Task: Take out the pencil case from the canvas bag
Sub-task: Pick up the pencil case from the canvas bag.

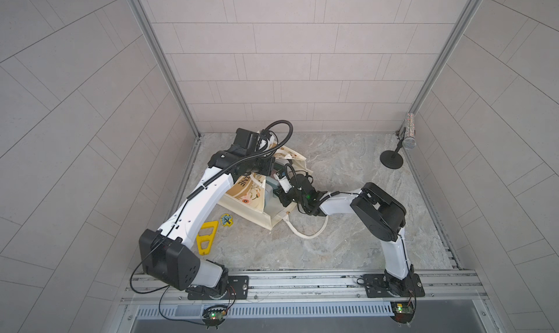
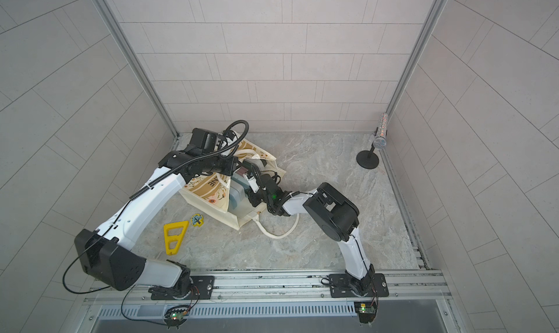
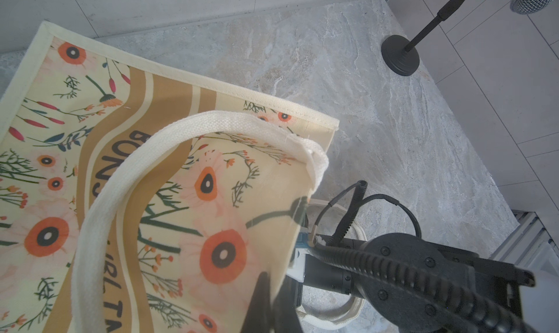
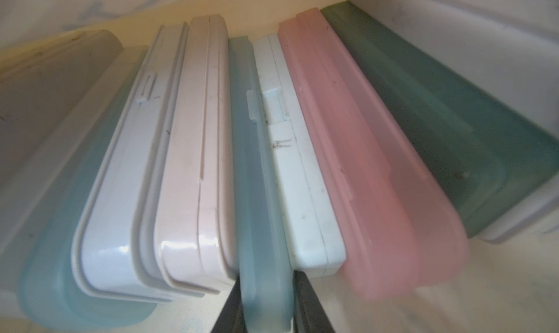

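Meanwhile, on the marbled surface, the canvas bag is lying on its side toward the far left, its mouth facing right. The left hand is pinching the bag's upper fabric edge, its fingers together on the cloth. The right hand is reaching into the opening. In the right wrist view its dark fingers are pressing on both sides of a blue-grey pencil case, clamped on its end. That pencil case is sitting inside the bag, standing on edge in a packed row, touching a pale pinkish case and a white case. A translucent pink case and a dark green case are lining up beyond the white one. One white rope handle is trailing on the surface just near of the bag's mouth. A yellow triangular piece and a small round patch are lying near left of the bag, and a microphone on a stand is standing in the far right corner.
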You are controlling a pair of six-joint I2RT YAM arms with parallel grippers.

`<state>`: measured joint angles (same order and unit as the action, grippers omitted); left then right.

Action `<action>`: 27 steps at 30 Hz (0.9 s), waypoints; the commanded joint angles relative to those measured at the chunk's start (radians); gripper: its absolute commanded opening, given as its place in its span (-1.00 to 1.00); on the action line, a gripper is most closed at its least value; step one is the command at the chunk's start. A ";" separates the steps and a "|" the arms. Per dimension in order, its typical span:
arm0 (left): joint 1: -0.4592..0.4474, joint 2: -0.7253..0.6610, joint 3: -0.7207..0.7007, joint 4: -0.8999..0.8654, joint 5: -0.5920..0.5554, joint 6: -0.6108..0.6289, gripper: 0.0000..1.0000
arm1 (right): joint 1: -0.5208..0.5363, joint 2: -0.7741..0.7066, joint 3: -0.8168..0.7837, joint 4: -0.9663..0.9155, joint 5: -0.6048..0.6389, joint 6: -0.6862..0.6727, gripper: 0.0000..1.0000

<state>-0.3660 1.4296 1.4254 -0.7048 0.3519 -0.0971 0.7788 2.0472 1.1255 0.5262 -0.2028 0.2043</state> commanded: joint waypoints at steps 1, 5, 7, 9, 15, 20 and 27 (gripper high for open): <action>0.007 -0.029 0.019 0.054 -0.008 0.001 -1.00 | -0.006 -0.022 -0.012 -0.009 0.033 0.001 -0.53; 0.016 -0.019 0.035 0.045 -0.037 0.001 -1.00 | -0.005 -0.060 -0.051 -0.009 0.046 0.000 -0.54; 0.025 -0.015 0.048 0.039 -0.046 0.001 -1.00 | -0.006 -0.087 -0.081 -0.011 0.056 -0.008 -0.55; 0.038 -0.005 0.064 0.028 -0.056 0.002 -1.00 | -0.006 -0.117 -0.116 -0.026 0.075 -0.022 -0.55; 0.062 0.058 0.154 -0.027 -0.122 -0.005 -1.00 | -0.006 -0.224 -0.234 -0.068 0.080 -0.068 -0.55; 0.063 0.087 0.188 -0.023 -0.059 -0.009 -1.00 | -0.007 -0.265 -0.288 -0.079 0.086 -0.077 -0.51; 0.063 0.038 0.108 0.039 0.029 0.011 -1.00 | -0.024 -0.224 -0.255 -0.066 0.045 -0.064 0.02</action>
<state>-0.3119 1.5185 1.5448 -0.7502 0.3340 -0.0937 0.7639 1.8057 0.8524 0.4679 -0.1459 0.1482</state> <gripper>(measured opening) 0.050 0.486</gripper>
